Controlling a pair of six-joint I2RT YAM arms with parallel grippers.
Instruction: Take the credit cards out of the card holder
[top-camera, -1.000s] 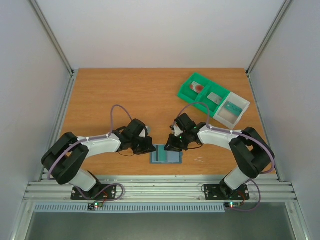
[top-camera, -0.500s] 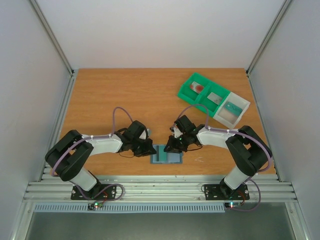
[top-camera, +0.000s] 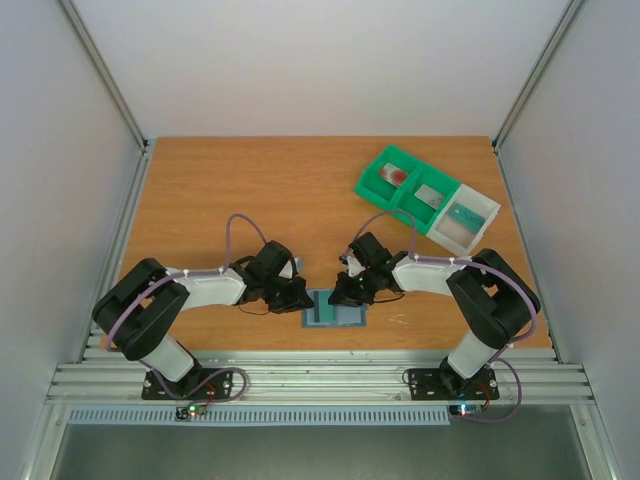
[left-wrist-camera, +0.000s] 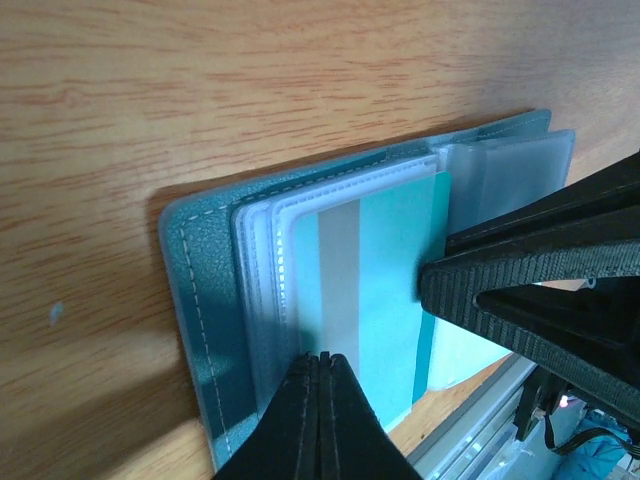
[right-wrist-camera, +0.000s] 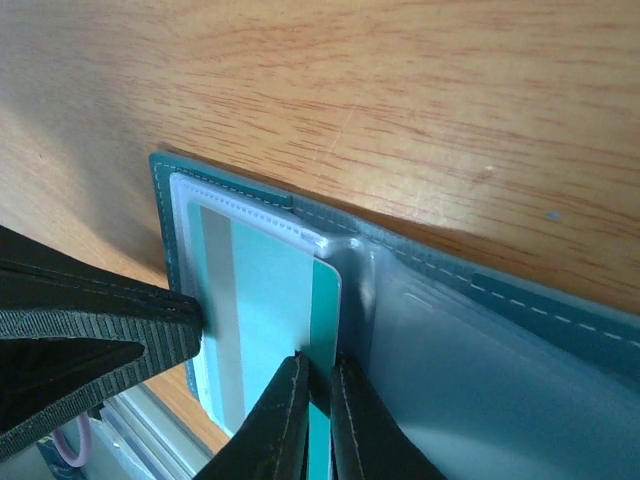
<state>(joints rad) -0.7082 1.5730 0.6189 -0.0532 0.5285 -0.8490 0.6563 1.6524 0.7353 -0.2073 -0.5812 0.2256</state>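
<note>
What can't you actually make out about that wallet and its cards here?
Top view: card holder too small, partly covered by both hands.
Left wrist view: teal card's lower edge partly behind left hand.
Right wrist view: unclear whether right hand grips the card; cloudy sleeves hide any others.

No legible text on anything here

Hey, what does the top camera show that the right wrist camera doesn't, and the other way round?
Only the top view: the green and white bins at the far right of the table, with a reddish card in one green compartment.
Only the right wrist view: the right tool closed on the edge of a teal card with a grey stripe, protruding from a clear sleeve.
Both: the card holder lying open on the table, with the left tool shut and resting on it opposite the right tool.
</note>
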